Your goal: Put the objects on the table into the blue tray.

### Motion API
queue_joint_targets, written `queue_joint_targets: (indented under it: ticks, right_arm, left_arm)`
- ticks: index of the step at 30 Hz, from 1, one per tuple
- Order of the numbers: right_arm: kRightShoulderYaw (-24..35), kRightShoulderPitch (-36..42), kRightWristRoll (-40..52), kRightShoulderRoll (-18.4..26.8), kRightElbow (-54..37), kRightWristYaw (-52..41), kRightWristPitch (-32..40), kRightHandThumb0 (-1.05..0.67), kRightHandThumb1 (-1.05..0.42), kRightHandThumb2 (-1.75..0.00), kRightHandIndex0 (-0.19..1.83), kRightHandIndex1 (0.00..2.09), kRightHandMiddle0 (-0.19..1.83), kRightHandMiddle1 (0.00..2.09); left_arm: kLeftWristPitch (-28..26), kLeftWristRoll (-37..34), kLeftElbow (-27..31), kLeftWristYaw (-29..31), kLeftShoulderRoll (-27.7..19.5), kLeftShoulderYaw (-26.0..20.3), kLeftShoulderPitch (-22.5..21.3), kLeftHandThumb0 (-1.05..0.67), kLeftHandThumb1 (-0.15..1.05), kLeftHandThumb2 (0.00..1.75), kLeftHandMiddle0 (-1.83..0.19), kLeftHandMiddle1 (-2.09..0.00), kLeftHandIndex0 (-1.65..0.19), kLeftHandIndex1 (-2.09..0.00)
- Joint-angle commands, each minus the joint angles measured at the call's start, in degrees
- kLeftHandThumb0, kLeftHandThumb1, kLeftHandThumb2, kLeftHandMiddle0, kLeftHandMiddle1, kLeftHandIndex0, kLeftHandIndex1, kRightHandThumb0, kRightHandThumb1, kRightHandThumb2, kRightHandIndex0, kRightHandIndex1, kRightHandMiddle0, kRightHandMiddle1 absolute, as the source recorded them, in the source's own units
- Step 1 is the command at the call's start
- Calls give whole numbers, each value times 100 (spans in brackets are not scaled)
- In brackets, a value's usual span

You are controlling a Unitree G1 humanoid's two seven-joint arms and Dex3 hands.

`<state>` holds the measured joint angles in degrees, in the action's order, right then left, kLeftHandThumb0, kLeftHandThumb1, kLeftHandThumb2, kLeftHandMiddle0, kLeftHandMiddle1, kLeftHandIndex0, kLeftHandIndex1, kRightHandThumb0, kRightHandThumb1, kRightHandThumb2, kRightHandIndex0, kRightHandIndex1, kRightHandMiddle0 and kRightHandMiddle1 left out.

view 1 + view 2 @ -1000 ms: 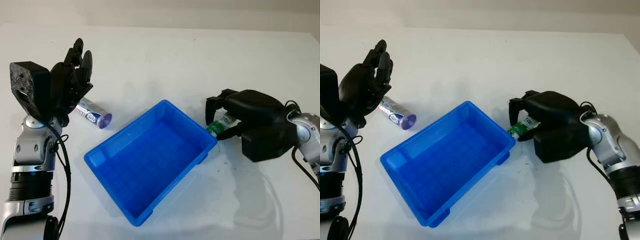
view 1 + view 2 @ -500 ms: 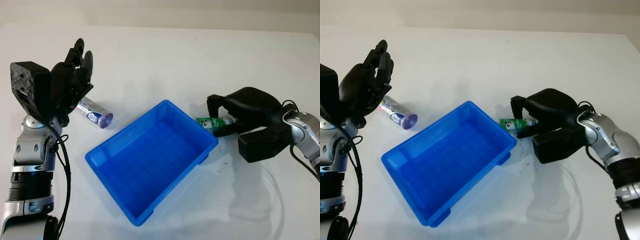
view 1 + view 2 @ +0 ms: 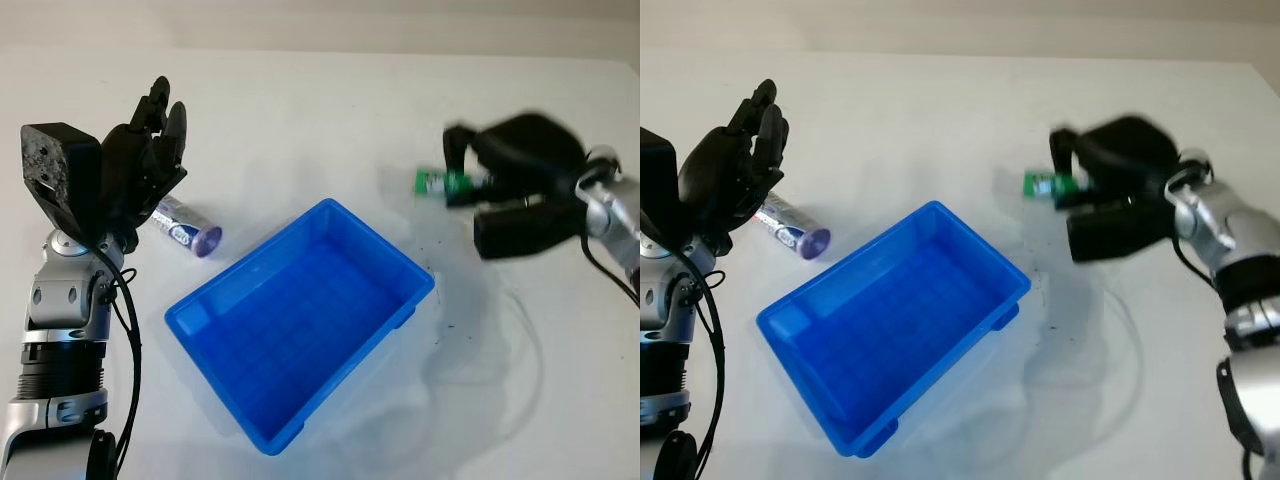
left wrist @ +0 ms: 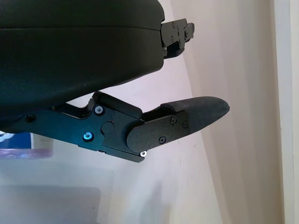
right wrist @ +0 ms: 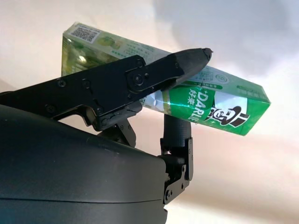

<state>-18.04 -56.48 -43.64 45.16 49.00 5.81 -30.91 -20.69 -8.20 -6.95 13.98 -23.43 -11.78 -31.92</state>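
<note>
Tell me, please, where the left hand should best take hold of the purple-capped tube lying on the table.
Probably around the middle of the tube, coming down from above: it lies flat with its length slanting, so fingers can close across its narrow width. The left hand is open just beside it.

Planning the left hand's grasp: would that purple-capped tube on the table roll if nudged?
Probably. The tube looks cylindrical and lies on its side on the flat table, so a sideways nudge could roll it. Its glossy wrap may be slippery. The left robot hand is open above it.

Head stereo pair looking down, sharing blue tray [image 3: 300, 335], wrist cameras seemingly hugging each hand
</note>
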Motion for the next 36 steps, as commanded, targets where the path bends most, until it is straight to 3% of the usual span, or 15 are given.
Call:
queue_joint_targets:
  ticks: [1, 11, 21, 23, 28, 31, 32, 33, 35, 36]
  right_arm:
    - [137, -44, 268, -115, -332, -23, -126, -38, -101, -5, 95, 209, 74, 209]
    - [371, 433, 975, -499, -2094, -261, -594, -39, -103, -6, 111, 209, 94, 209]
    - [372, 802, 2368, -938, -3710, -2058, -427, -46, -105, -13, 113, 209, 96, 209]
    - [343, 859, 2629, -988, -3833, -2429, -461, -48, -105, -15, 103, 209, 81, 209]
    - [287, 961, 2976, -1119, -3830, -2972, -975, -54, -105, -16, 91, 209, 68, 209]
    - [221, 957, 3224, -962, -3973, -3683, -757, -59, -102, -9, 40, 199, 29, 194]
    - [208, 946, 3301, -908, -4026, -3928, -661, -64, -100, -7, 6, 155, 3, 151]
    - [190, 926, 3366, -837, -4081, -4207, -536, -66, -100, -6, -6, 138, -4, 132]
    - [202, 904, 3408, -753, -4142, -4570, -404, -74, -102, -6, -15, 51, -15, 63]
    - [221, 899, 3401, -733, -4153, -4676, -381, -76, -103, -6, -17, 32, -17, 47]
  left_arm:
    - [28, 7, 67, 25, -71, 9, -57, -77, 105, 70, 16, -5, 17, -5]
    - [123, 53, -53, -6, -33, 56, -95, -78, 105, 70, 16, -5, 17, -5]
    - [191, 31, -101, -16, -23, 48, -89, -78, 105, 70, 16, -5, 17, -6]
    - [156, 32, -65, -30, -20, 57, -83, -78, 105, 70, 16, -6, 16, -6]
    - [102, 21, 6, -41, -1, 76, -61, -78, 105, 70, 16, -5, 17, -5]
    - [1, 23, 81, -100, 22, 77, -44, -78, 105, 70, 16, -5, 17, -5]
    - [-23, 19, 104, -117, 31, 74, -35, -78, 105, 69, 16, -5, 17, -6]
    - [-26, 13, 105, -116, 33, 72, -28, -78, 105, 69, 16, -5, 17, -6]
    - [-32, 16, 105, -112, 32, 77, -18, -79, 105, 69, 17, -5, 17, -5]
    - [-31, 13, 102, -110, 34, 75, -11, -79, 105, 69, 17, -5, 17, -5]
